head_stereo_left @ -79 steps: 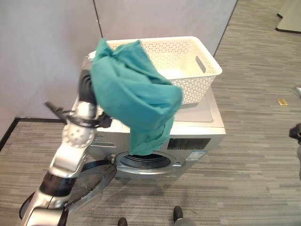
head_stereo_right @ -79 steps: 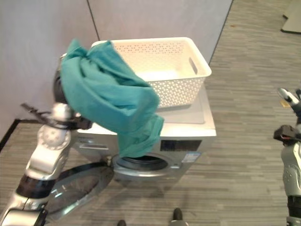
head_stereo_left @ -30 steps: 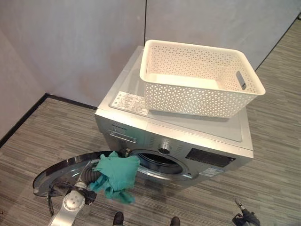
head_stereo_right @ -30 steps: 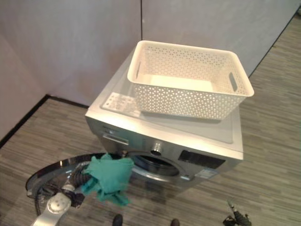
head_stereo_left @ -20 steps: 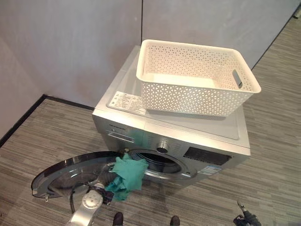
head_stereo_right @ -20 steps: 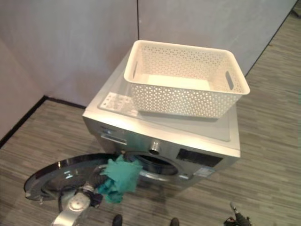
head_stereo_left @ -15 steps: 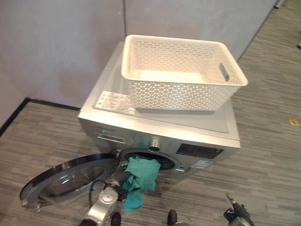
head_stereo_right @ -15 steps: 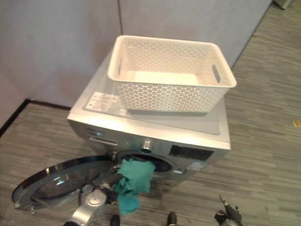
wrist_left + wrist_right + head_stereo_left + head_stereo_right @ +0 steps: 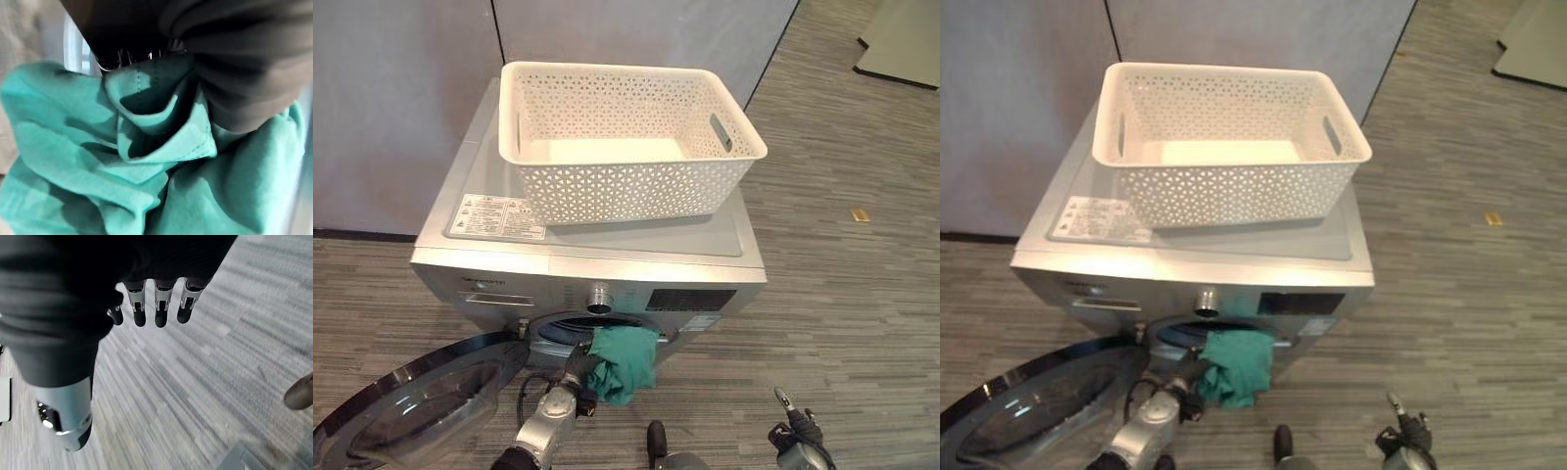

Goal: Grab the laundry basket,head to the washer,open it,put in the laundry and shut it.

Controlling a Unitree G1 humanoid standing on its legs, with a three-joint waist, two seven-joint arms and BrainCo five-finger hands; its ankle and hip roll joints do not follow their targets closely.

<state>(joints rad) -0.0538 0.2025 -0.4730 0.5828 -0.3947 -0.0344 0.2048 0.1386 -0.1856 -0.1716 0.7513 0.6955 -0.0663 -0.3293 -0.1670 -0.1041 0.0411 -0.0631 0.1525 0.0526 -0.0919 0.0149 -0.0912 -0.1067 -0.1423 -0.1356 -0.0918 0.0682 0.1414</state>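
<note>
Green cloth (image 9: 624,359) at washer (image 9: 597,257) mouth

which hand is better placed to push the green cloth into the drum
Left. The left hand is already at the washer's open mouth with the green cloth bunched against it, half in the opening. The right hand hangs empty over the floor, away from the door.

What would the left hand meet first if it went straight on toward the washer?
Probably the drum opening: the left hand holds the green cloth at its rim, and the door is swung open aside. Depth inside is unclear.
</note>
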